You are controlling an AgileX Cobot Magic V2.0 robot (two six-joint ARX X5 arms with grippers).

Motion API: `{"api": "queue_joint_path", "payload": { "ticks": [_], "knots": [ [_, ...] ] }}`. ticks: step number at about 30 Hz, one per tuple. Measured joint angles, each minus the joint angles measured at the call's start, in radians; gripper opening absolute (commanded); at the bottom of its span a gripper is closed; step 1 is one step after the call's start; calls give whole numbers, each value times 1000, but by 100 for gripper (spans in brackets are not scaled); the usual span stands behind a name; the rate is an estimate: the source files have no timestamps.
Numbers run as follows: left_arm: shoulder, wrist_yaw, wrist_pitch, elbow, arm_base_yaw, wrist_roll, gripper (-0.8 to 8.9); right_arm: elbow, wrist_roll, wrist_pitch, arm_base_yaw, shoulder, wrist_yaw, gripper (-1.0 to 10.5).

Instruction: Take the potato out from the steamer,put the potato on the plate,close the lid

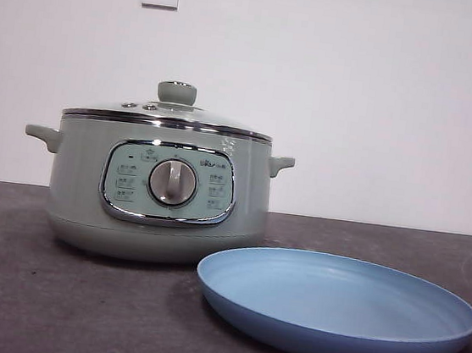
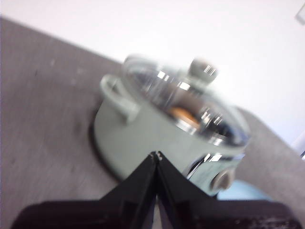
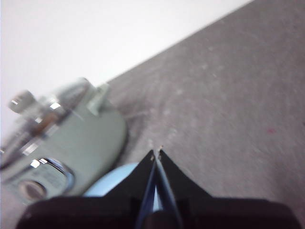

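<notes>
Both end effectors are pinched shut and hold nothing: your left end effector (image 2: 156, 155) is in front of the steamer (image 2: 157, 143), your right end effector (image 3: 156, 152) beside the plate (image 3: 116, 183). Ahead of the left one, the lid (image 2: 190, 102) sits closed, so the potato (image 2: 183, 113) stays inside, glimpsed through glass.

steamer (image 1: 77, 184): smooth pale green body, a soft shine
lid (image 1: 217, 121): clear glass, shiny metal rim
knob (image 1: 177, 93): smooth pale green
dial (image 1: 172, 183): shiny silver metal
plate (image 1: 422, 338): smooth light blue, not shiny
tabletop (image 1: 18, 288): dark grey, dull, a bit rough
wall (image 1: 356, 96): plain white, not shiny
</notes>
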Motion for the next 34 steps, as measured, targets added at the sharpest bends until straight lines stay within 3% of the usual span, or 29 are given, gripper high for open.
{"api": "queue_joint_path", "payload": {
  "ticks": [6, 10, 16, 22, 28, 34],
  "knots": [
    [8, 0, -108, 138, 0, -2, -8, 157, 13, -61, 0, 89, -11, -12],
    [73, 35, -159, 239, 0, 2, -8, 286, -34, -147, 0, 182, -74, -12],
    [248, 161, -278, 397, 0, 89, -8, 533, -194, -338, 0, 355, -187, -12],
    [420, 259, -422, 578, 0, 236, -8, 777, -412, -584, 19, 523, -332, -12],
    [555, 308, -655, 760, -33, 410, -8, 952, -579, -803, 79, 642, -340, -12],
    [615, 306, -806, 849, -72, 538, -8, 981, -643, -886, 119, 684, -340, -11]
  ]
}}
